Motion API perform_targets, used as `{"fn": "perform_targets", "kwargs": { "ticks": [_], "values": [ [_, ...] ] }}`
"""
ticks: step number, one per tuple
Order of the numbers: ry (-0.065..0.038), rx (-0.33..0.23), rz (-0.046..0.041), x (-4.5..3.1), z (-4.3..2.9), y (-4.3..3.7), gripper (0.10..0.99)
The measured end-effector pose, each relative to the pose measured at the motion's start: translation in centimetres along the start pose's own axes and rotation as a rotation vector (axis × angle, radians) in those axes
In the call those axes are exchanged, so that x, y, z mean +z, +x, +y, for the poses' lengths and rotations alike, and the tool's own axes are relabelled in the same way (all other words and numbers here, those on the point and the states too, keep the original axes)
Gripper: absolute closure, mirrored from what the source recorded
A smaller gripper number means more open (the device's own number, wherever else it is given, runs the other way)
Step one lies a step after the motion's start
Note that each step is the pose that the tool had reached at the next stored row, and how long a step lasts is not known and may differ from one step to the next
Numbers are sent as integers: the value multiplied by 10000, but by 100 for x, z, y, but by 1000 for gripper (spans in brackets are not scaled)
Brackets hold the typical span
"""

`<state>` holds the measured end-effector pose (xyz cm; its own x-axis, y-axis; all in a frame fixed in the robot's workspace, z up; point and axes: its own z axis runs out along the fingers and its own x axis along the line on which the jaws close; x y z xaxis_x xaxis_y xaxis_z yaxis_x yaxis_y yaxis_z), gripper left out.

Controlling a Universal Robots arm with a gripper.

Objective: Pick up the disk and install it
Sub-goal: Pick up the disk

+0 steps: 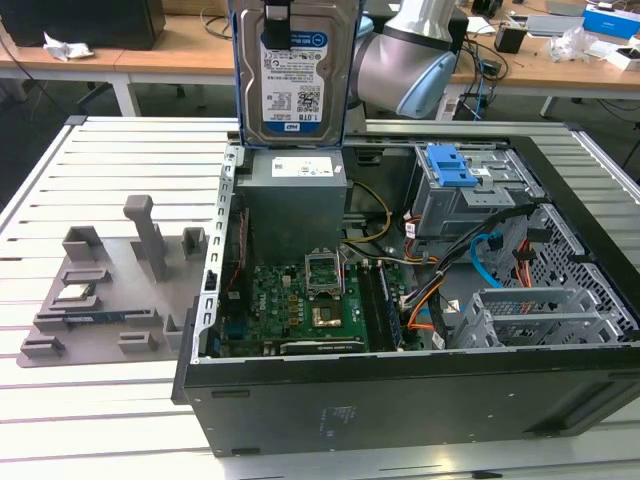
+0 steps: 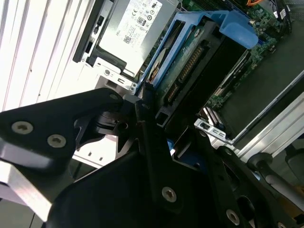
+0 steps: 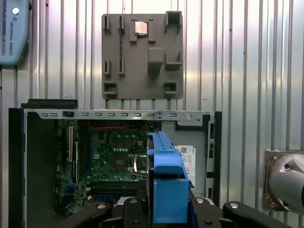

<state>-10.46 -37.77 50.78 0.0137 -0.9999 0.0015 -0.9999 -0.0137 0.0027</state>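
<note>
The disk [image 1: 293, 75], a silver hard drive with a white-and-blue label in a bright blue bracket, hangs upright above the back of the open computer case [image 1: 400, 400]. My gripper [image 1: 279, 14] is shut on its upper edge. In the second wrist view the black fingers [image 2: 142, 111] clamp the blue-framed disk [image 2: 199, 52] edge-on, over the power supply [image 2: 130, 28]. In the first wrist view the disk's blue bracket [image 3: 166, 180] stands between the gripper [image 3: 167, 209] fingers, above the case interior.
Inside the case lie the motherboard [image 1: 300, 300], a grey power supply [image 1: 295, 185], a drive cage with a blue latch [image 1: 455, 165] and a metal bay [image 1: 540, 315] among cables. A grey holder tray [image 1: 100, 290] with a processor chip [image 1: 75, 293] lies on the slatted table at the exterior view's left.
</note>
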Motion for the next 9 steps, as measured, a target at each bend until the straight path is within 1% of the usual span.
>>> {"fn": "perform_targets", "kwargs": {
  "ticks": [9],
  "values": [
    [-1,0,1,29,2,114,722]
  ]
}}
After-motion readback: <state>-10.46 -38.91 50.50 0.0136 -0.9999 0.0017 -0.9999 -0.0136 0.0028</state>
